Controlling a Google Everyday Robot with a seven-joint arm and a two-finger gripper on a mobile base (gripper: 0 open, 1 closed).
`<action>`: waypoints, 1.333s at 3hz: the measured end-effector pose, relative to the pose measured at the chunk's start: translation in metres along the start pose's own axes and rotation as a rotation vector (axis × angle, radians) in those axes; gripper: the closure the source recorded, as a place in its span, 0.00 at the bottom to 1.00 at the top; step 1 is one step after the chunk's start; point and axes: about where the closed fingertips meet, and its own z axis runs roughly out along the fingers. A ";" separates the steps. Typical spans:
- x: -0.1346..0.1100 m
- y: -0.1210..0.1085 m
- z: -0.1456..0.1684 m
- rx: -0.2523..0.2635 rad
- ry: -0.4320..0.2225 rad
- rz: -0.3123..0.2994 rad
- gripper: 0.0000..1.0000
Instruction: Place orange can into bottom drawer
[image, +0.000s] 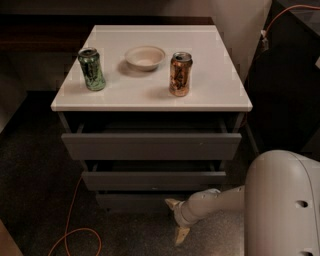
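The orange can (180, 74) stands upright on the white top of the desk (220, 75), right of centre and nearer the front edge than the back edge, and nothing is touching it. A shallow pale bowl (145, 56) sits just behind and to its left, toward the middle of the top, apart from the can. A green can (92, 69) stands upright near the left edge, well apart from both. Below the top we see three dark grey drawer fronts. The top drawer (150, 146) and the middle drawer (152, 180) each stand out a little, with a dark gap above each front. The bottom drawer (135, 201), the narrowest, has its front set further back than the two above. The gripper (176, 219) hangs low before the right part of the bottom drawer's front, below the desk's front edge, at the end of the pale arm (215, 202) reaching in from the right. We see its two fingers spread wide, one pointing up toward the drawer and one down toward the floor, with nothing between them. An orange cable (75, 235) loops on the floor under the desk's front left corner.
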 end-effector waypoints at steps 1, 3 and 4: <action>0.001 -0.002 0.006 0.002 0.007 -0.005 0.00; 0.030 -0.025 0.035 0.046 0.000 0.016 0.00; 0.047 -0.040 0.047 0.083 -0.002 0.032 0.00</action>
